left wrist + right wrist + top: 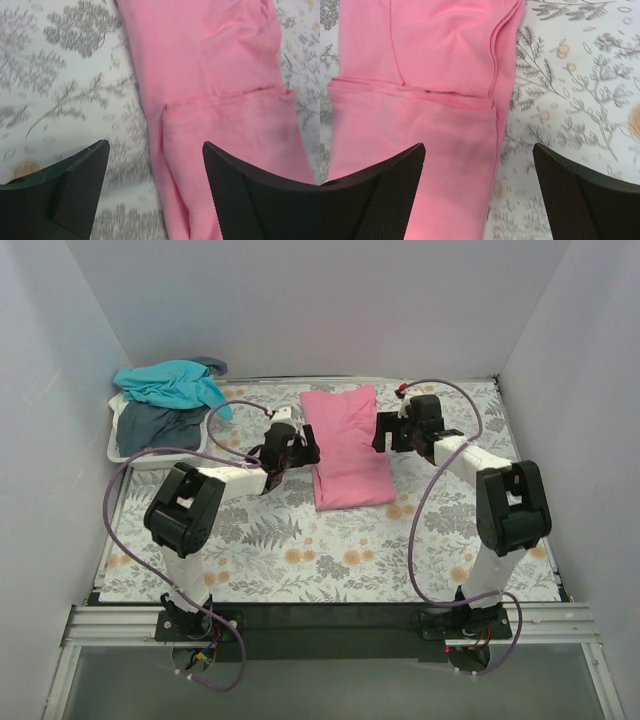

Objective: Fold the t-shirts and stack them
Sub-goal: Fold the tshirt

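Top external obscured the fingertips; wrist cameras showed left gripper (155,150) and right gripper (479,151) spread wide, empty, straddling the pink t-shirt (345,445) edges.

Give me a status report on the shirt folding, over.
Left end effector open, right end effector open, flanking pink t-shirt. Pink folded flat. Teal t-shirt, grey t-shirt heaped in basket. Nothing obstructing.

Folded t-shirt (345,445) lies right of the basket (150,456).

Pink shirt (345,445) is lying flat at centre, folded into a long strip with layered edges. Teal shirt (170,383) is sitting crumpled on the bunched grey shirt (160,427), far left.
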Available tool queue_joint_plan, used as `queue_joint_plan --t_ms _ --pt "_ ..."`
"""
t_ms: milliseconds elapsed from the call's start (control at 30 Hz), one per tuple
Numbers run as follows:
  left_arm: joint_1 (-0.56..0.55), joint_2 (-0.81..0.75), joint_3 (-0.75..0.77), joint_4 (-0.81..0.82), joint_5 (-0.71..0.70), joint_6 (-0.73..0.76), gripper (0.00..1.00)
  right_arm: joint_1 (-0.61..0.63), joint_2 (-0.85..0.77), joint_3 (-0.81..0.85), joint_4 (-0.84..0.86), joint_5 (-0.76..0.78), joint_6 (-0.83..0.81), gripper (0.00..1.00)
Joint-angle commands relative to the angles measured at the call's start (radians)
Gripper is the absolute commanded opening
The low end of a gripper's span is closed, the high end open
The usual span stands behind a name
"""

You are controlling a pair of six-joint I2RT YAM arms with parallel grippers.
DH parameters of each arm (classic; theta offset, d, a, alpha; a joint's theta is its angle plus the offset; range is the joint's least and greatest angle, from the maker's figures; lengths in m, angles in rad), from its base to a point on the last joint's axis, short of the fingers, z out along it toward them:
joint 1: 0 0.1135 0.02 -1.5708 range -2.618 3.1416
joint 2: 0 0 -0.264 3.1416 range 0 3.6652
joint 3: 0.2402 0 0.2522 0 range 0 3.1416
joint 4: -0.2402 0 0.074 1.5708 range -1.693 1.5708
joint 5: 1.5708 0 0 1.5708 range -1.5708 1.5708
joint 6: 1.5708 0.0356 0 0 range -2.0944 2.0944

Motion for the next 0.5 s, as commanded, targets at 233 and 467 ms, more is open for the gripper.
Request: queue_joint_plan --t_ms 233,467 --pt "-0.041 -0.323 -0.372 0.024 0.233 -0.161 0.67 0.033 -0.387 -0.394 0.026 0.031 0.047 0.78" --pt "-0.092 -0.377 -0.447 0.024 0.265 -0.213 0.67 0.044 -0.45 -0.495 0.046 -0.029 0.084 0.76"
